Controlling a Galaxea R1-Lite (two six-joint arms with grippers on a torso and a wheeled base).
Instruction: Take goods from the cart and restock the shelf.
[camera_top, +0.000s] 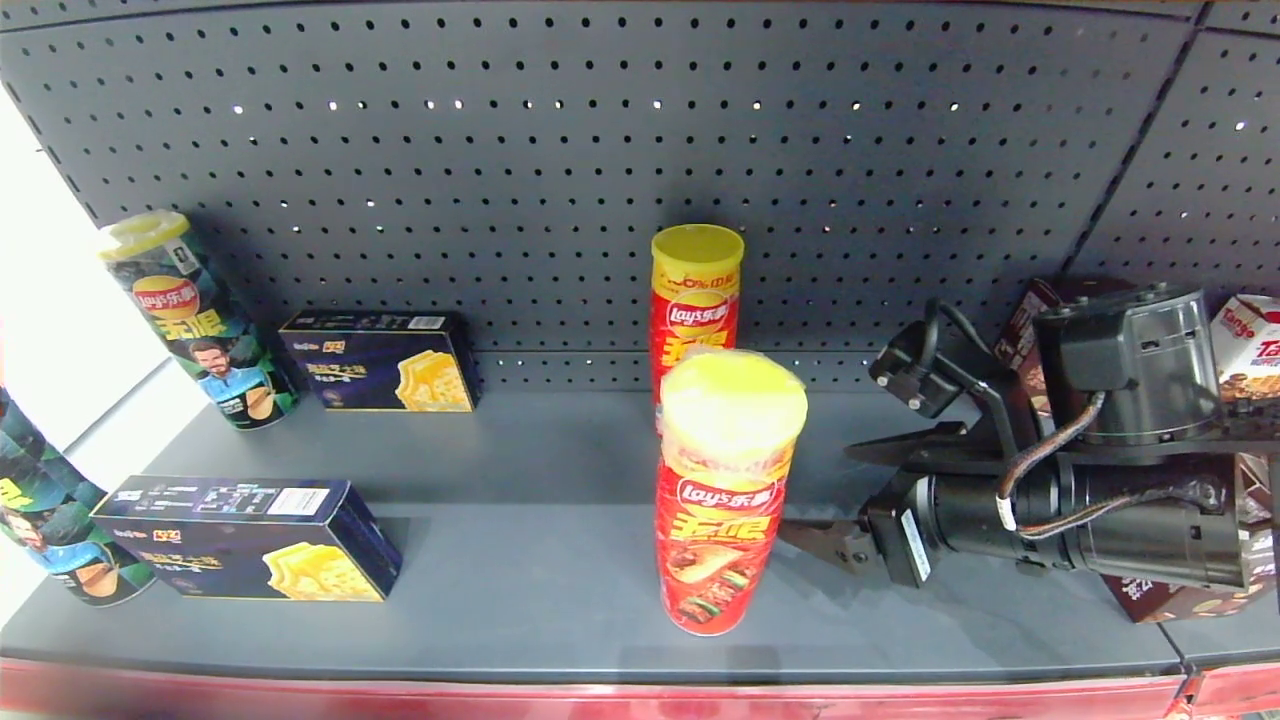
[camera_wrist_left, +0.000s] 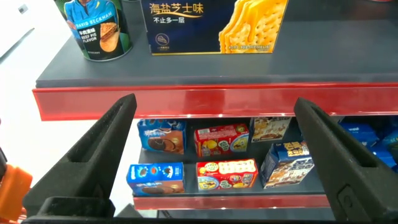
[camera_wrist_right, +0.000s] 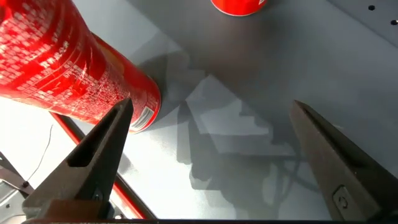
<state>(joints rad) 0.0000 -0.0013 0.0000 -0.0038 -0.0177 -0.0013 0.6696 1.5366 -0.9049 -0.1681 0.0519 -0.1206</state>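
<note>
Two red chip cans with yellow lids stand upright on the grey shelf board (camera_top: 540, 540): one near the front (camera_top: 728, 500), one behind it by the pegboard (camera_top: 695, 300). My right gripper (camera_top: 850, 497) lies just to the right of the front can, open, apart from it, with nothing between its fingers. In the right wrist view the front can (camera_wrist_right: 68, 74) is beyond one fingertip, and the back can's base (camera_wrist_right: 239, 5) is farther off. My left gripper (camera_wrist_left: 211, 168) is open and empty, below and in front of the shelf's red front edge (camera_wrist_left: 217, 99).
Green chip cans (camera_top: 200, 320) (camera_top: 50, 530) and navy cracker boxes (camera_top: 385, 360) (camera_top: 250, 540) fill the shelf's left side. Brown boxes (camera_top: 1180, 600) and a white box (camera_top: 1250, 340) sit behind my right arm. Lower shelves hold cookie boxes (camera_wrist_left: 221, 140). Bare board lies between the left boxes and the red cans.
</note>
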